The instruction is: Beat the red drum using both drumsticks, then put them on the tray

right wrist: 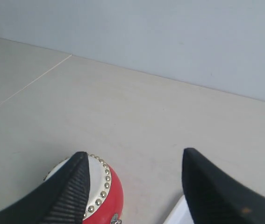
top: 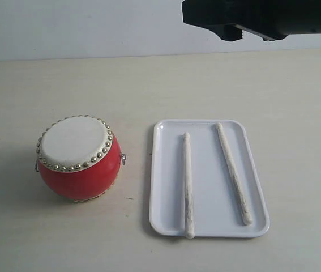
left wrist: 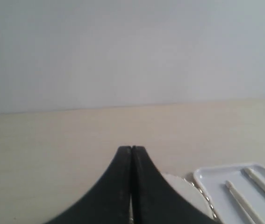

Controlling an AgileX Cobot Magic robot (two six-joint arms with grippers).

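Note:
The red drum [top: 78, 158] with its cream studded top stands on the table's left. Right of it lies the white tray [top: 257, 173], and both drumsticks rest in it: one [top: 188, 184] on the tray's left with its butt over the near rim, the other [top: 234, 173] slanted on the right. My left gripper [left wrist: 131, 148] is shut and empty, high above the table; the drum skin [left wrist: 183, 191] and tray [left wrist: 211, 186] show behind it. My right gripper [right wrist: 134, 156] hangs open and empty above the drum [right wrist: 109, 193] and a tray corner [right wrist: 176, 215].
A black arm part [top: 262, 17] reaches in at the top right of the exterior view. Pale tabletop [top: 149, 85] runs back to a light wall.

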